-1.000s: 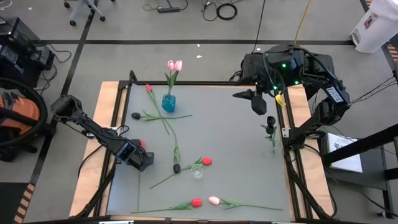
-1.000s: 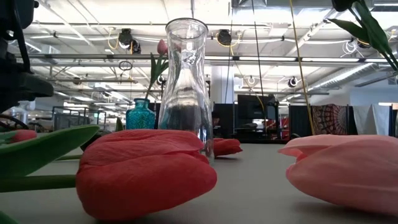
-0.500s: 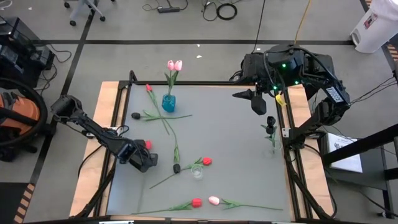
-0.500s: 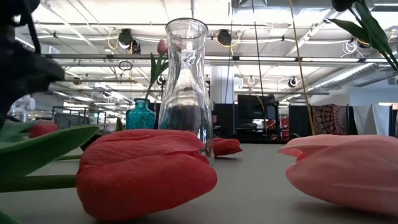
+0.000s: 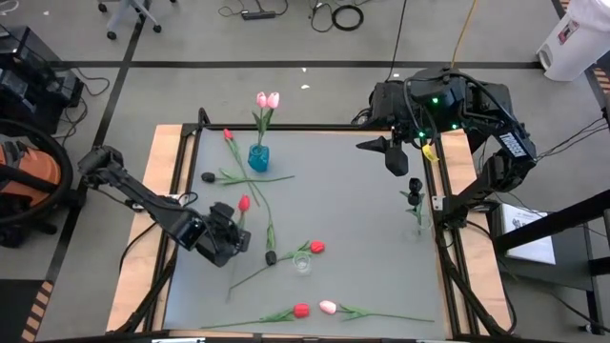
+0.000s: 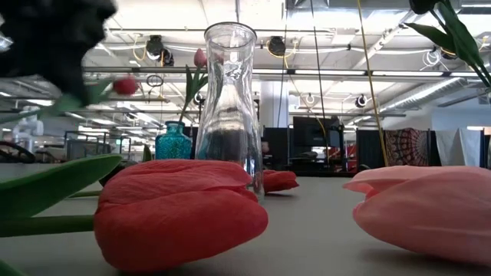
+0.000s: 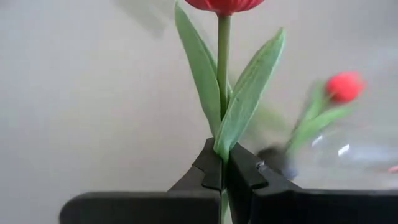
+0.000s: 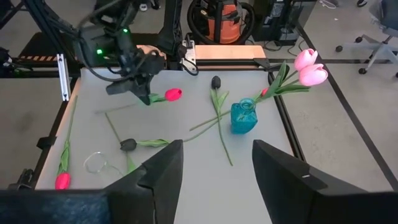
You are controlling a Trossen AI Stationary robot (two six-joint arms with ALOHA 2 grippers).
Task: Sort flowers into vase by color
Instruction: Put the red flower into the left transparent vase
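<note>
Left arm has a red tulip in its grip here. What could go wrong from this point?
1. The left hand pinches the red tulip high on its thin stem, so the flower may swing or slip in transit.
2. The clear vase has a narrow neck, and a black tulip and another red one lie right beside it, so insertion could miss or knock the vase.

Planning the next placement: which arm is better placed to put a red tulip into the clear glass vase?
Left. Its pincer already grips a red artificial tulip close to the clear glass vase; the right pincer waits open at the far edge.
</note>
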